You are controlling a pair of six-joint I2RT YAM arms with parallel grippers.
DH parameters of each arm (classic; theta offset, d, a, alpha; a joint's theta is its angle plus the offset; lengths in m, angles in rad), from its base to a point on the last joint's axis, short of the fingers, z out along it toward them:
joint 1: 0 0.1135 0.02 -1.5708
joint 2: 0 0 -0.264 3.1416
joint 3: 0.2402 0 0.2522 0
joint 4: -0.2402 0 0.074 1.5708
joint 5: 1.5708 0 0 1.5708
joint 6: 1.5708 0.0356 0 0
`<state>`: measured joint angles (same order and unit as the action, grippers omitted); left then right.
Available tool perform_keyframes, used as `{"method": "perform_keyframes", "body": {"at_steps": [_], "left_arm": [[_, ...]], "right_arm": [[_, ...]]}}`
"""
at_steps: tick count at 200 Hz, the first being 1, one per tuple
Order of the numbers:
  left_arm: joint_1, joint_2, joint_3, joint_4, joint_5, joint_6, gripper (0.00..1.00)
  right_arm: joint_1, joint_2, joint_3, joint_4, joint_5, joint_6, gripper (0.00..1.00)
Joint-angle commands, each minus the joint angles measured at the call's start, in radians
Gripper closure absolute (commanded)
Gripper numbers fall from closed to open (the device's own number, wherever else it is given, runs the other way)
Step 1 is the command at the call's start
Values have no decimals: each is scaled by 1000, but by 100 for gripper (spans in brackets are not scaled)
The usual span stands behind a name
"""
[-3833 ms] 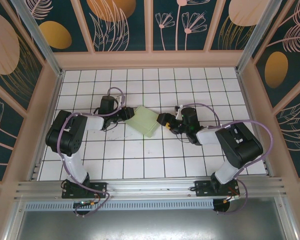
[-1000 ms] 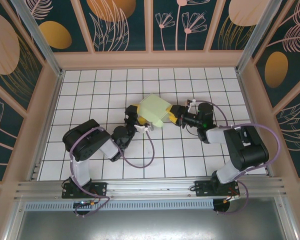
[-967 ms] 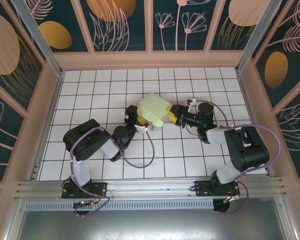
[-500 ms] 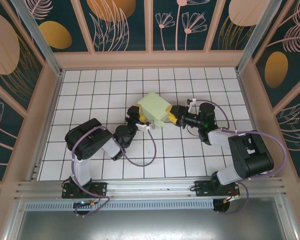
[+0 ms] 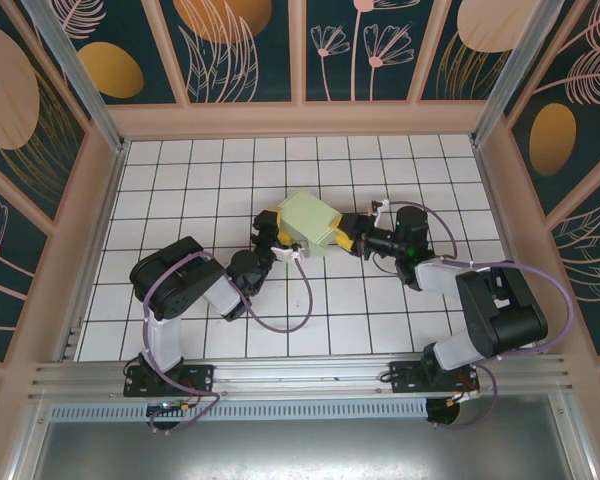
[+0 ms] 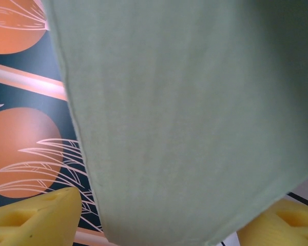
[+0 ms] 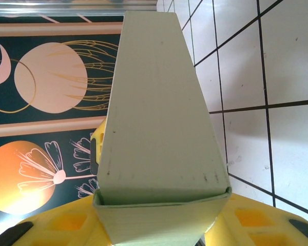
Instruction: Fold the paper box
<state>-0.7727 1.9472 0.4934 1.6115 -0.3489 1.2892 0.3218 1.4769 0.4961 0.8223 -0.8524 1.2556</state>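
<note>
Starting at the left, a dark wall (image 5: 240, 50) painted with orange and pink plants closes in the white tiled surface (image 5: 180, 180). A purple cable (image 5: 306, 300) lies looped on the tiles behind the left end effector (image 5: 283, 238).

That end effector reaches toward the far right, and the box (image 5: 313, 222) sits straight ahead of it, at its fingertips. Seen from its wrist, a broad green face of the box (image 6: 185, 113) rises close in front of it and hides most of what lies beyond. Painted wall (image 6: 25, 128) shows past the box's left edge. The two yellow fingers (image 6: 36, 218) stand apart with the box's lower edge between them. Whether they press on the card cannot be told.

The right end effector (image 5: 342, 234) points left and is clamped on the box's near end. At its wrist, the box (image 7: 161, 118) runs lengthwise straight out ahead of it, long axis in line with the fingers (image 7: 262, 225), the far end narrowing toward the wall (image 7: 41, 77). A folded end flap crosses the near end between the fingers. Tiles (image 7: 277, 77) show to its right, below the raised box. From above, the box's long axis runs from the right end effector out toward the far left.
</note>
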Motion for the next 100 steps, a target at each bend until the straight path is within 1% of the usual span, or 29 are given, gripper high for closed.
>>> {"method": "perform_keyframes", "body": {"at_steps": [1,40,54,100], "left_arm": [[-1,-5,31,149,5,-25,26],[-1,7,36,152,7,-27,33],[-1,9,35,146,8,-25,33],[-2,4,15,130,42,-13,2]], "right_arm": [[16,-17,-1,8,-50,-21,55],[18,-15,5,6,-54,-18,56],[18,-15,4,7,-53,-19,56],[13,-5,26,6,-50,-21,56]]}}
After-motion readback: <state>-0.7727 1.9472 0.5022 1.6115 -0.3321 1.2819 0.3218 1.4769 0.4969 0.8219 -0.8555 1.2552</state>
